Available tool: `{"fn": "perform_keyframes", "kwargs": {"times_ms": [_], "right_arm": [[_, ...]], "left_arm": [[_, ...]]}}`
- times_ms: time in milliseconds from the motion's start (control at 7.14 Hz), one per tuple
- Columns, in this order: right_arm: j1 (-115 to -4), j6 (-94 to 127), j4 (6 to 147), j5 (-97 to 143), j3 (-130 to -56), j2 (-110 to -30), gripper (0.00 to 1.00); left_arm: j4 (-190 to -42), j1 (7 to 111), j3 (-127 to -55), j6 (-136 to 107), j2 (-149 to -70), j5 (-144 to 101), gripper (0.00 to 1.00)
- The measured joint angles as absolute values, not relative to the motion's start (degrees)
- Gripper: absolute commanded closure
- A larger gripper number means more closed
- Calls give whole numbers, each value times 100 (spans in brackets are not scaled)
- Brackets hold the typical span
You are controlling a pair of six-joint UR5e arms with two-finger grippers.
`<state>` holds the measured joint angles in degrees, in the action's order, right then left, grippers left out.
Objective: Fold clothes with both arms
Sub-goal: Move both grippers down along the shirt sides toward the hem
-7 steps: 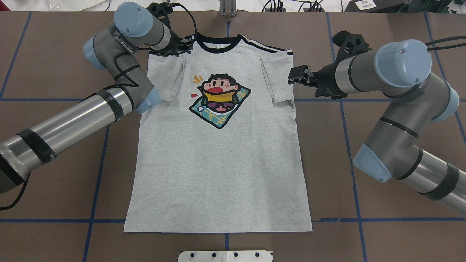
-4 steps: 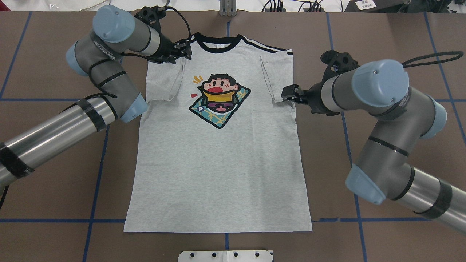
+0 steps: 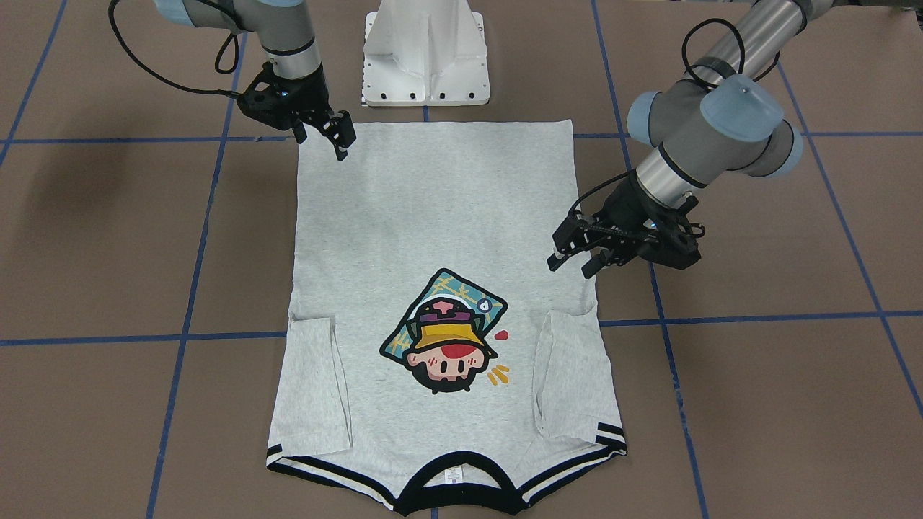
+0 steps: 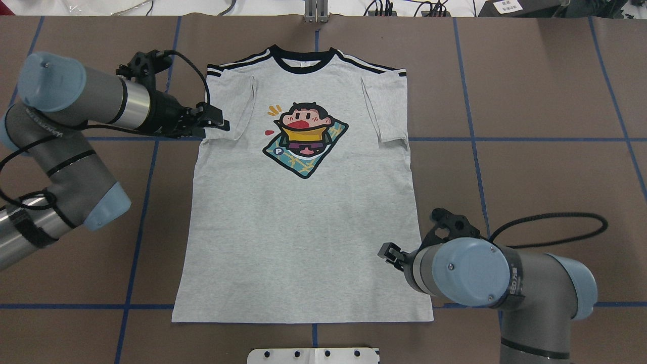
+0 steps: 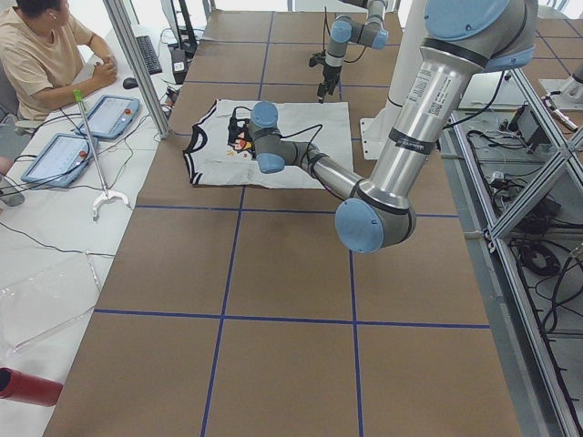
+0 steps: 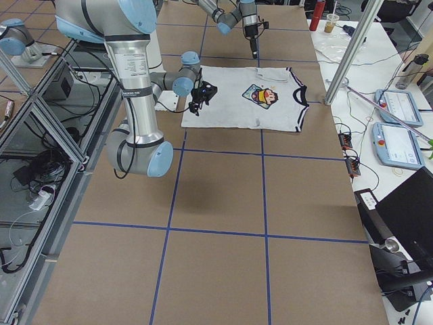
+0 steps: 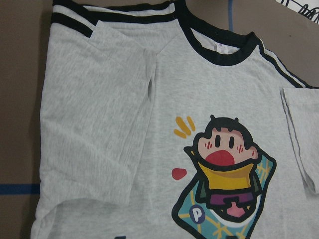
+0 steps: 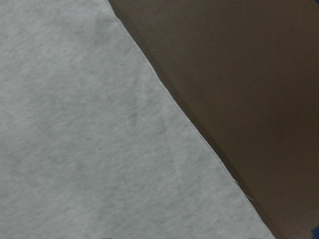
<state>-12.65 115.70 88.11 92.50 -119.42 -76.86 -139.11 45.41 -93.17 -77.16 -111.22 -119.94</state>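
Observation:
The grey T-shirt (image 4: pixel 303 227) lies flat and face up on the brown table, collar away from me, with both sleeves folded inward over the chest. Its cartoon print (image 4: pixel 305 139) is uncovered. My left gripper (image 4: pixel 218 121) is open and empty, just above the shirt's left edge at the folded sleeve's hem; in the front view (image 3: pixel 571 265) its fingers are spread. My right gripper (image 4: pixel 386 251) is over the shirt's right edge near the bottom hem, partly hidden by its wrist; the front view (image 3: pixel 342 140) shows it open and empty. The right wrist view shows only the shirt's edge (image 8: pixel 99 124).
The white pedestal base (image 3: pixel 425 50) stands just behind the shirt's bottom hem. Blue tape lines (image 4: pixel 505 139) cross the brown table. A metal post (image 4: pixel 316 12) stands beyond the collar. An operator (image 5: pixel 46 55) sits at a side desk with tablets.
My left gripper has left the collar and shoulder and moved back and outward to the sleeve hem. My right gripper has moved from the right sleeve down to the bottom corner. The shirt has not moved.

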Motion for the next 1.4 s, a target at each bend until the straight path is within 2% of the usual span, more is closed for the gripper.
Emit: {"fn": "perform_keyframes", "kwargs": {"times_ms": [280, 980, 1120, 1260, 1400], "right_arm": [[-647, 12524, 8643, 8869, -12035, -8113, 8], [-378, 13258, 8495, 8639, -12021, -8327, 12], [-349, 13298, 8492, 8628, -11964, -8311, 18], [-321, 13315, 8491, 8624, -11887, -8291, 50], [-309, 13323, 8492, 8621, -11846, -8281, 100]], "left_arm": [[-13893, 4351, -10303, -7886, -10116, -12020, 0], [-13862, 4263, -10515, -8080, -9861, -11972, 0], [-13861, 4260, -10523, -8091, -9861, -11971, 0], [-13861, 4258, -10526, -8100, -9859, -11971, 0], [-13860, 4260, -10528, -8105, -9856, -11971, 0]]}}
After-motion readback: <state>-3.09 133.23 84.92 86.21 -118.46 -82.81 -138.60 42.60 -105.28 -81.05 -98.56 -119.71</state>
